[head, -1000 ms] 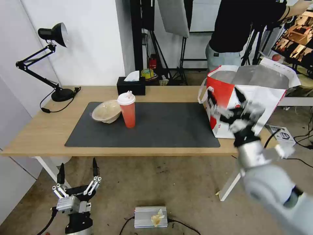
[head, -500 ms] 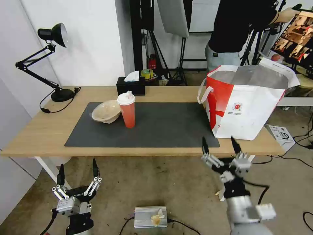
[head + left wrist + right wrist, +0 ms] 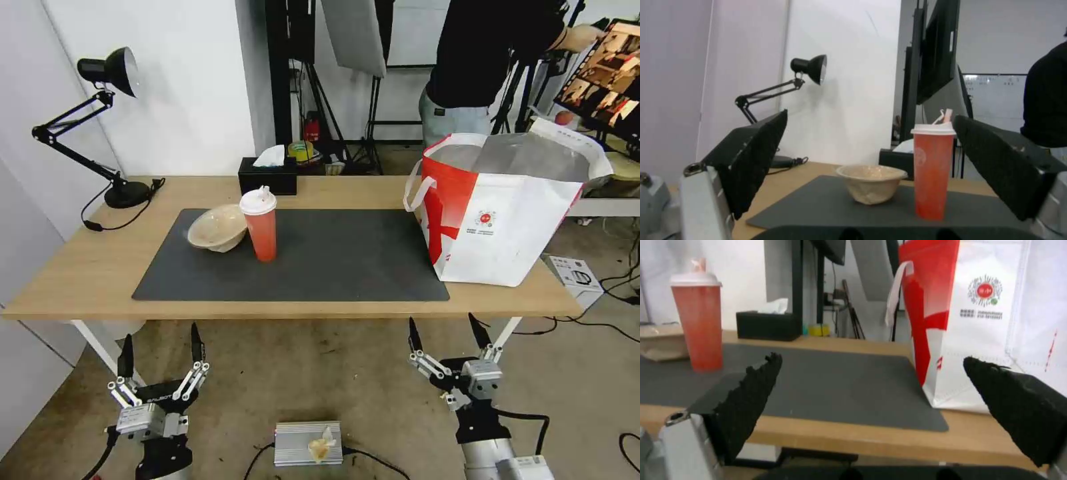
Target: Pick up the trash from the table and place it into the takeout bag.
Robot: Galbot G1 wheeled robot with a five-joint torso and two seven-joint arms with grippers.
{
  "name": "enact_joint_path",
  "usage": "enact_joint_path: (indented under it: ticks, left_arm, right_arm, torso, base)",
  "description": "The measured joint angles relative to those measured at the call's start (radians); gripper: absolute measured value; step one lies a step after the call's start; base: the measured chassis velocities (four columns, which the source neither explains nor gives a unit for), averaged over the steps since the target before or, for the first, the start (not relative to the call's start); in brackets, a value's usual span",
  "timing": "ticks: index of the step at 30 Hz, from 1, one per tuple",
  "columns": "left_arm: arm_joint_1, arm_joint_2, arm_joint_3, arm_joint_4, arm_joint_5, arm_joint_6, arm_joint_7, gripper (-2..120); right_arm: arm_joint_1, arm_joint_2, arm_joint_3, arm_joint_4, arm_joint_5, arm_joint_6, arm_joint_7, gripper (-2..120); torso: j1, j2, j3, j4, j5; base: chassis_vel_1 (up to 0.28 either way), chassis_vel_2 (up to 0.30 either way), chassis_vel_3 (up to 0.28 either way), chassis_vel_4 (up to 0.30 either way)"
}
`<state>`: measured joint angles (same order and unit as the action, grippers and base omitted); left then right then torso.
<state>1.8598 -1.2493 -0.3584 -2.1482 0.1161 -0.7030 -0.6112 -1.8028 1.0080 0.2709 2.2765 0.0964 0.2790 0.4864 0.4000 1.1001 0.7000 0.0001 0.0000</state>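
A light-wood table (image 3: 80, 280) with a dark grey mat (image 3: 333, 257) spans mid-frame before a white wall. Lower left, the left gripper (image 3: 159, 347) hangs below the table edge, fingers spread, empty. Above it sit the beige paper bowl (image 3: 217, 228) and upright red cup (image 3: 261, 224). Lower right, the right gripper (image 3: 445, 337) gapes empty below the foil-lined takeout bag (image 3: 507, 220).

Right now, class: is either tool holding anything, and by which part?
Nothing is held. The left tool and right tool are both open and empty, below the table's front edge.
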Motion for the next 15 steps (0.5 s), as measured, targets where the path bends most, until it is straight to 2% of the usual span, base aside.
enact_joint_path:
  ticks: [15]
  left_arm:
    - [-0.003,0.002,0.01,0.013,-0.01,-0.008,0.002,100]
  right_arm:
    - [0.002,-0.034,-0.005,-0.005,0.013,-0.01,0.0,100]
  torso:
    - [0.0,0.0,0.0,0.0,0.0]
  base:
    - [0.0,0.0,0.0,0.0]
